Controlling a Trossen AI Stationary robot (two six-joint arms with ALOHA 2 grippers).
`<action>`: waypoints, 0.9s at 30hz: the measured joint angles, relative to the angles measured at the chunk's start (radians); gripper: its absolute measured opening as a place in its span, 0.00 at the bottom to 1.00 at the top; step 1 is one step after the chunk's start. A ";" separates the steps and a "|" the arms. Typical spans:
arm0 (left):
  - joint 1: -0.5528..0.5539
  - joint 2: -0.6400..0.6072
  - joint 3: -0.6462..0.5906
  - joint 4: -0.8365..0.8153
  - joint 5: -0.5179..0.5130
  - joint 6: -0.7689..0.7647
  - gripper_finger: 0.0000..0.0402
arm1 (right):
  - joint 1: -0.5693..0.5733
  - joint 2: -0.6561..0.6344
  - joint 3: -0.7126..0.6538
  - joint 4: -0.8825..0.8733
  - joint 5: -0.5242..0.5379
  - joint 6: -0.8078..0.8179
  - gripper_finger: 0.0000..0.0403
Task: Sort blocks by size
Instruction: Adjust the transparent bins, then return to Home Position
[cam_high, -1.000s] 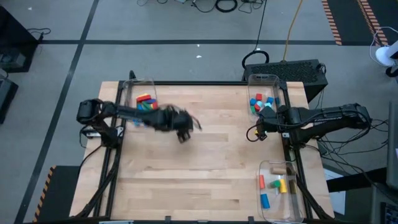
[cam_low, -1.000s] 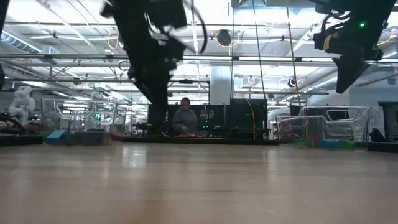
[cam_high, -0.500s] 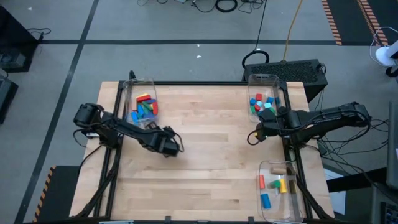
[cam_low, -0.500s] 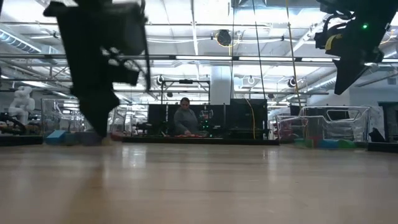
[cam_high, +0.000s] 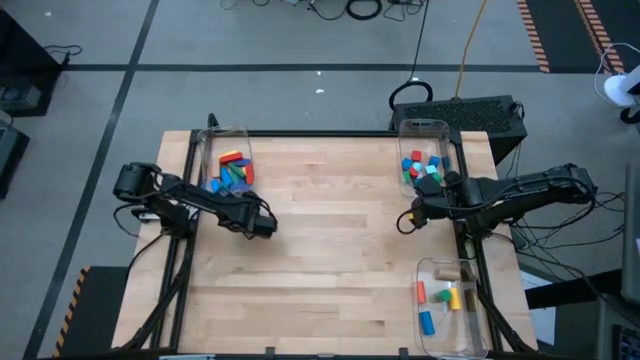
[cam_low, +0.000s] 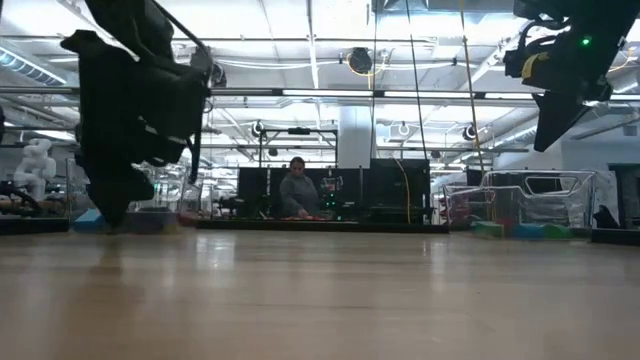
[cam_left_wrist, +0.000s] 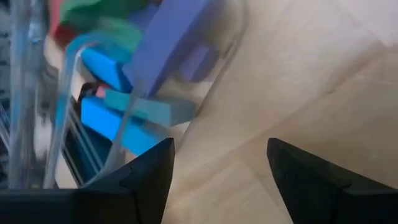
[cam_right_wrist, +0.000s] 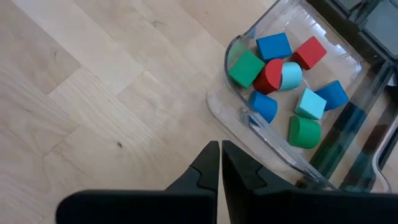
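Note:
All the blocks I see lie inside clear bins. Blocks (cam_high: 232, 168) in red, yellow, green and blue fill the far-left bin (cam_high: 212, 150). In the left wrist view a blue bar (cam_left_wrist: 168, 37), a teal block (cam_left_wrist: 146, 111) and a blue block (cam_left_wrist: 102, 121) show through this bin's wall. My left gripper (cam_high: 260, 227) (cam_left_wrist: 219, 146) is open over bare wood beside the bin's near corner, holding nothing. My right gripper (cam_high: 406, 219) (cam_right_wrist: 220, 148) hangs shut and empty above the table, just short of the far-right bin (cam_right_wrist: 224, 115) of blocks (cam_right_wrist: 280, 68).
A third clear bin (cam_high: 432, 330) at the near right holds several blocks (cam_high: 447, 297) in red, yellow, blue and plain wood. The wooden table top (cam_high: 330, 250) between the arms is bare. Across the room a person (cam_low: 297, 190) sits at a desk.
My left gripper has swung from the table's middle toward the left edge and a little nearer, sinking and tipping further down. It stays open and carries nothing. My right arm has kept still.

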 joint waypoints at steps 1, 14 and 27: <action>0.002 -0.014 -0.008 -0.002 0.000 -0.010 0.64 | 0.003 0.000 0.000 0.001 0.000 0.000 0.00; 0.090 -0.244 -0.152 -0.043 -0.021 -0.071 0.64 | 0.063 0.000 0.000 0.005 0.001 0.052 0.00; 0.081 -0.316 -0.076 -0.073 0.005 -0.059 0.64 | 0.142 -0.004 -0.001 0.101 0.003 0.026 0.00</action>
